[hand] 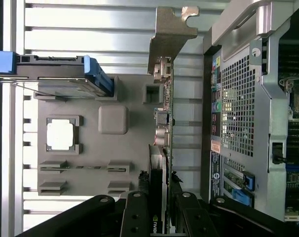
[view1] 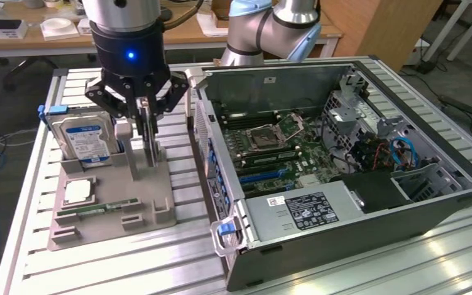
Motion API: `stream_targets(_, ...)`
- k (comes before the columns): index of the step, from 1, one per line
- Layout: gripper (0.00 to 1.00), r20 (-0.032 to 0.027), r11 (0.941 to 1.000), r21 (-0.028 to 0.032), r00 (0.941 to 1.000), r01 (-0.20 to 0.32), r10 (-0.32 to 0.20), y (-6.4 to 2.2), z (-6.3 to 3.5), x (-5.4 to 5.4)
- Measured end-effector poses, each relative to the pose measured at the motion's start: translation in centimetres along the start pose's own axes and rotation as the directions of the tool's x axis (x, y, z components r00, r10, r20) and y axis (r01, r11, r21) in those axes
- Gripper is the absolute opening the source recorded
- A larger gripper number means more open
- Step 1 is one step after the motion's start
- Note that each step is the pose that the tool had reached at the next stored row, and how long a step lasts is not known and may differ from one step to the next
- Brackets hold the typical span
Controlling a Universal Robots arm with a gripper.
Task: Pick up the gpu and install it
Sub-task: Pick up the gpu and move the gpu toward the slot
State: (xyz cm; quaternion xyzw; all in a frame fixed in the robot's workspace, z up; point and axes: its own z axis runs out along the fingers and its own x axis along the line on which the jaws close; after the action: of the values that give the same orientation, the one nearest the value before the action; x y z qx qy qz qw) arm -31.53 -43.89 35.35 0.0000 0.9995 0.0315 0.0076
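The exterior view gives me bright, even light from overhead. The ribbed silver aluminium table (view1: 457,252) throws white glare at the exterior view's right, and shadows around the grey plastic parts holder (view1: 113,209) are soft. Through the wrist view the square silver processor lid (hand: 59,134) washes out white. The black gripper (hand: 162,192), clamped on the thin dark gpu card (hand: 165,118), is nearly a silhouette.

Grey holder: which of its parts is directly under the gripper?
The gpu, the thin card standing on edge beneath the gripper; hard drive, processor, RAM stick sit aside.
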Motion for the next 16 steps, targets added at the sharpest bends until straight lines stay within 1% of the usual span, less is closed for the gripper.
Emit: stream_targets(16,0.27,0.0001,1.0000,-0.0007,1.0000,0.000,0.000,0.10,-1.54,0.0)
